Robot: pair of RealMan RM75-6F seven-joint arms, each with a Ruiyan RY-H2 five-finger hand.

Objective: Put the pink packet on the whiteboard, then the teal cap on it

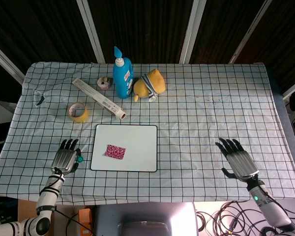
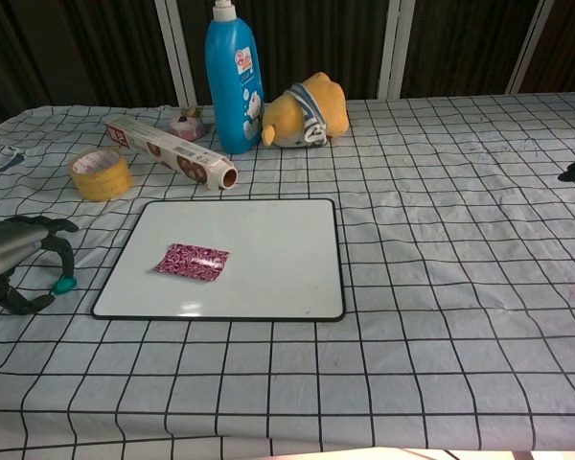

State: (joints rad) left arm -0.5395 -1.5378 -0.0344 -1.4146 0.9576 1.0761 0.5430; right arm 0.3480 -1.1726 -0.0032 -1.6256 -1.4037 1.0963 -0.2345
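The pink packet (image 2: 195, 261) lies on the whiteboard (image 2: 268, 240) — now the cap's turn. The left hand (image 2: 14, 259) has one finger touching the teal cap (image 2: 64, 284), not gripping yet — it must pinch and lift. The right hand (image 1: 237, 158) lies open, empty.

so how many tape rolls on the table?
2. The yellow tape roll lies left of the foil box; a small pinkish roll sits beside the blue bottle. None seems hidden.

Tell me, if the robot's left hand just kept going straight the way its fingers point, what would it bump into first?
Probably the yellow tape roll. The left hand points up the table, roughly toward it, though height is unclear.
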